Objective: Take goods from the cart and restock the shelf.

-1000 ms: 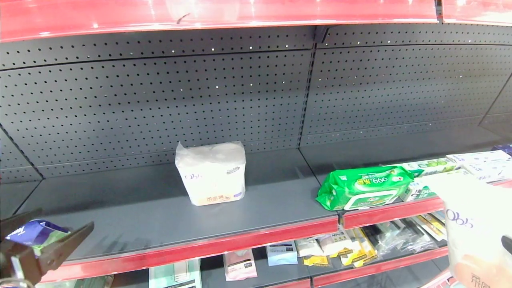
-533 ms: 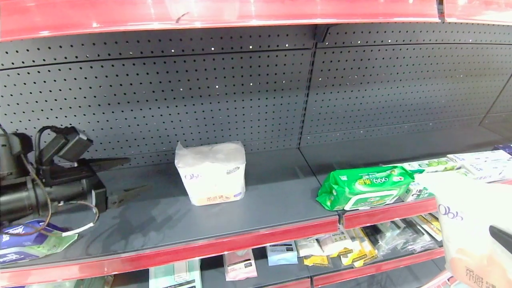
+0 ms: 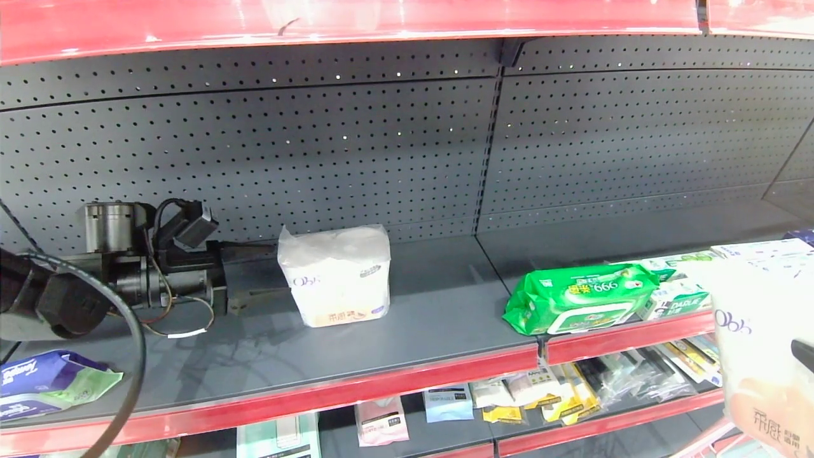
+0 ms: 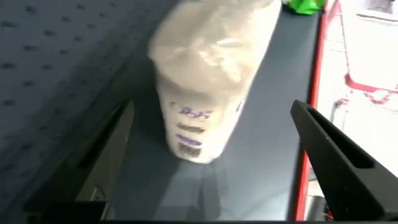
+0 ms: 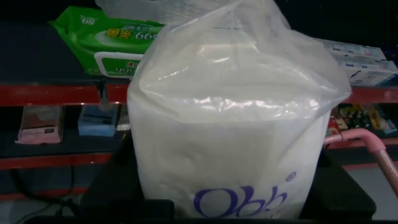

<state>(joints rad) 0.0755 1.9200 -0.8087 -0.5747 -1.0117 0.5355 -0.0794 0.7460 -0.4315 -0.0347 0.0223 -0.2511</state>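
- Tissue pack (image 3: 335,275) stands upright on the shelf (image 3: 413,331), nearer its back.
- Left gripper (image 3: 254,270) is spread wide just beside it.
- Right gripper (image 5: 227,186) clamps a second tissue pack (image 5: 233,124).

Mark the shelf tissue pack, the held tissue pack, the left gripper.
shelf tissue pack (image 3: 335,277): head view, front face.
held tissue pack (image 5: 230,124): right wrist view, top.
left gripper (image 3: 272,267): head view, between fingertips.

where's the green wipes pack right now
In the head view the green wipes pack lies at the front edge of the shelf, right of the white tissue pack standing mid-shelf.
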